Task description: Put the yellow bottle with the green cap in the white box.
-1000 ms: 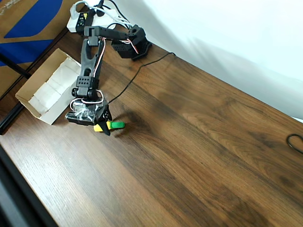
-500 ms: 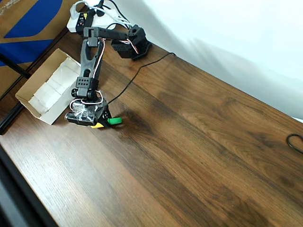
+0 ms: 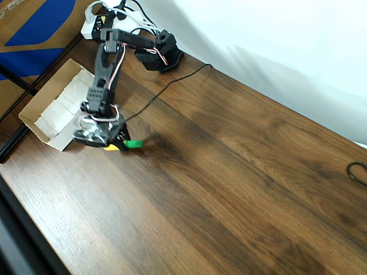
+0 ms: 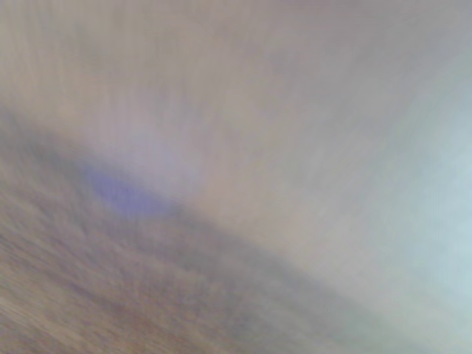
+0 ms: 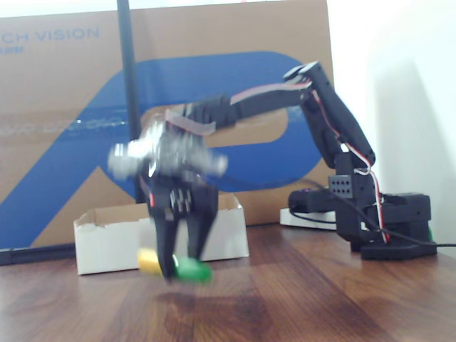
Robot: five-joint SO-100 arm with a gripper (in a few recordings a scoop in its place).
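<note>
Hand (image 5: 173, 262) clamped on the yellow bottle with the green cap (image 5: 184, 267), lifted clear above the surface (image 3: 229, 183) beside the white box (image 3: 49, 117) near the surface's left edge in the overhead view, green cap pointing away from the box.

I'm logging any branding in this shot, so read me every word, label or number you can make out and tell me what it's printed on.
"CH VISION", on the blue-and-brown cardboard sheet behind the table in the fixed view; the start of the word is cut off at the picture's edge.
A smaller line just below it on the same sheet: too small and blurred to read.
The yellow bottle in the gripper: no readable label; motion-blurred.
</note>
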